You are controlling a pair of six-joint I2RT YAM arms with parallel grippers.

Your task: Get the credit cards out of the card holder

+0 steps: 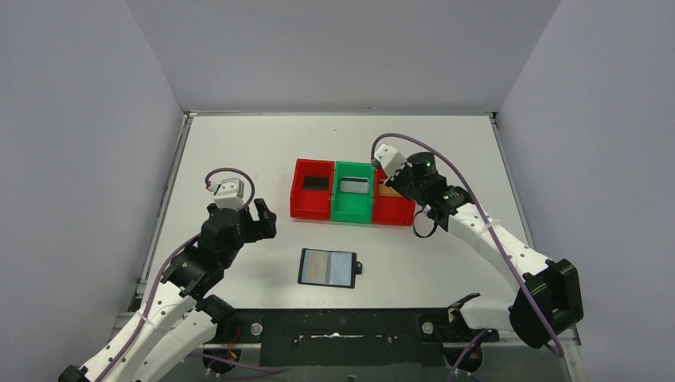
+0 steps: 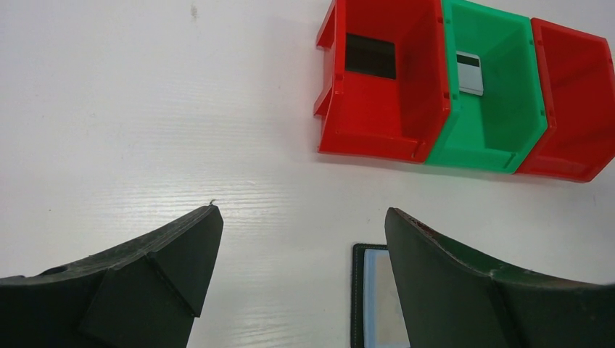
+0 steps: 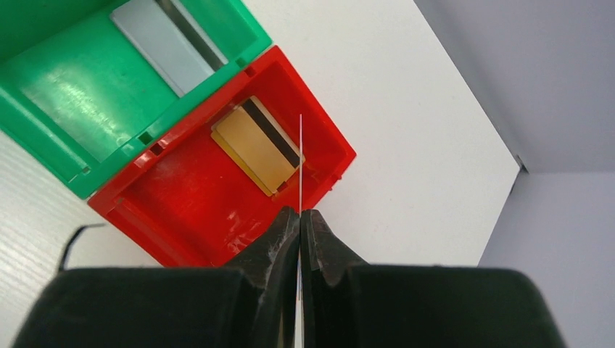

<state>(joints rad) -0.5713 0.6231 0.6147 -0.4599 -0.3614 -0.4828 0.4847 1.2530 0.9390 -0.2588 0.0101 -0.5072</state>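
Note:
The card holder (image 1: 327, 267) lies open and flat on the table, black-rimmed with grey-blue pockets; its left edge (image 2: 371, 297) shows in the left wrist view. My left gripper (image 1: 267, 215) (image 2: 301, 217) hovers open above the table, up and left of it, holding nothing. My right gripper (image 1: 386, 185) (image 3: 300, 212) is shut on a thin credit card (image 3: 300, 156), seen edge-on as a pale line, over the right red tray (image 3: 188, 210). Gold credit cards (image 3: 255, 143) with a dark stripe lie in that tray.
Three bins stand in a row mid-table: a left red tray (image 1: 302, 199) (image 2: 377, 123) with a dark card (image 2: 370, 56), a green tray (image 1: 353, 211) (image 2: 500, 138) with a grey card (image 2: 470, 71) (image 3: 163, 40), and the right red one (image 1: 394, 211).

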